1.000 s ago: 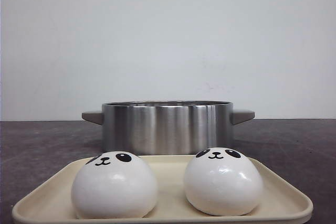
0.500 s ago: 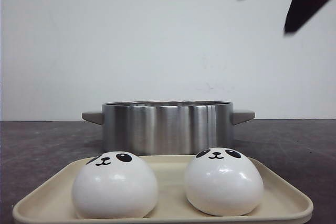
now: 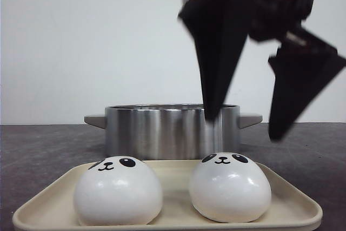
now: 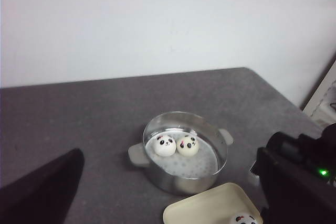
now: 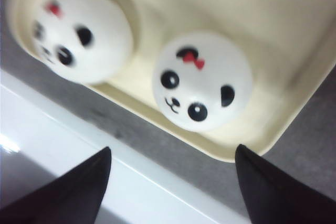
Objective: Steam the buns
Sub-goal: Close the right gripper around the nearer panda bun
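On the cream tray [image 3: 292,201] at the near table edge sit two panda buns, the left bun [image 3: 118,190] and the right bun [image 3: 230,186]; two more buns [image 4: 176,145] already lie inside the steel steamer pot [image 3: 172,131] behind the tray. Left gripper is open in its wrist view, both dark fingers set wide apart, and it hangs well back from the tray. Right gripper [image 3: 244,125] hovers empty, jaws spread wide, directly above the right bun, clearly the nearer arm; the bun is round, no long axis, so a straight descent should do.
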Robot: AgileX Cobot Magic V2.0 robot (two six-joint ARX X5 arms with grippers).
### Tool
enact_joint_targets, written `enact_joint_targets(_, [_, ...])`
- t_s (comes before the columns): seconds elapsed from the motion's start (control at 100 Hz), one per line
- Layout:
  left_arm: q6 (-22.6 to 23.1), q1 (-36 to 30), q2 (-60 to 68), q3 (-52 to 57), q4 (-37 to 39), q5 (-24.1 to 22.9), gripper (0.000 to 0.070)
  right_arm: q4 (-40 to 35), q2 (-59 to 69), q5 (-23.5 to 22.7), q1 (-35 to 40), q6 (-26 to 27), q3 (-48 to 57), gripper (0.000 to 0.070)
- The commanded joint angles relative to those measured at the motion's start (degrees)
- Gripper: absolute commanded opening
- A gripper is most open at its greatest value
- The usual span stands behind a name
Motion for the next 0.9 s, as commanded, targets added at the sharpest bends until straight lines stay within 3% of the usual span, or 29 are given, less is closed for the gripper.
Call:
enact_joint_targets(0.0, [0.2, -0.4, 0.3, 0.9, -3.1, -0.2, 0.0627, 0.4, 1.9, 1.7, 1.3, 0.6, 0.6, 0.0469])
enact_joint_targets(0.36, [0.2, -0.4, 0.3, 0.9, -3.1, -0.3, 0.0626, 6.2, 6.4, 3.1, 2.1, 2.3, 0.6, 0.0464])
enact_joint_targets(0.62, [0.4, -0.4, 0.3, 0.9, -3.1, -0.3, 0.0626, 6.8, 9.4, 7.0, 2.0, 3.4, 0.6, 0.0448])
enact_joint_targets(0.67, [0.4, -0.4, 0.3, 0.9, -3.1, -0.3, 0.0627, 7.0, 10.1, 6.9, 2.0, 3.5, 0.6, 0.0400])
enact_joint_targets(0.72, [0.4, -0.4, 0.3, 0.9, -3.1, -0.3, 0.0627, 7.2, 10.6, 6.9, 2.1, 3.6, 0.6, 0.0306])
enact_joint_targets(0.77, [0.4, -0.4, 0.3, 0.9, -3.1, -0.3, 0.0627, 7.3, 11.0, 6.9, 2.1, 3.6, 0.6, 0.0166])
enact_joint_targets(0.81, [0.4, -0.4, 0.3, 0.9, -3.1, -0.3, 0.0626, 7.5, 11.1, 6.9, 2.1, 3.6, 0.6, 0.0010])
enact_joint_targets(0.89, [0.4, -0.4, 0.3, 0.9, -3.1, -0.3, 0.0626, 7.8, 11.1, 6.9, 2.1, 3.2, 0.7, 0.0007])
